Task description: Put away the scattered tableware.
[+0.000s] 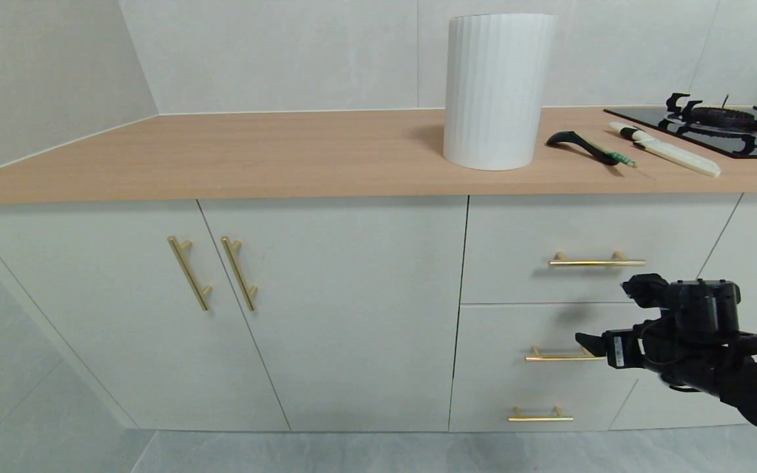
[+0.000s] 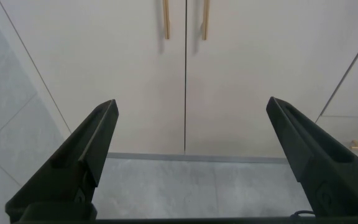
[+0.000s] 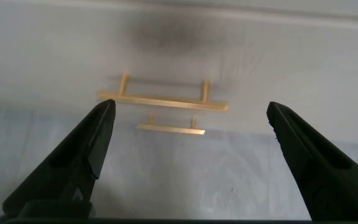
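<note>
On the wooden countertop (image 1: 253,154) lie a black-handled utensil with a green tip (image 1: 582,146) and a white knife (image 1: 671,151), right of a tall white ribbed container (image 1: 497,92). My right gripper (image 1: 605,312) hangs open in front of the drawer stack, level with the middle drawer's gold handle (image 1: 559,357) and just right of it. In the right wrist view the open gripper (image 3: 190,109) faces that handle (image 3: 163,99), nothing between its fingers. My left gripper (image 2: 192,102) is open and empty, low before the double cabinet doors (image 2: 185,74).
A black gas hob (image 1: 720,125) sits at the counter's far right. The drawer stack has a top handle (image 1: 595,261) and a bottom handle (image 1: 541,416). All drawers are shut. The two cabinet doors carry vertical gold handles (image 1: 189,272). Grey tiled floor (image 1: 352,453) runs below.
</note>
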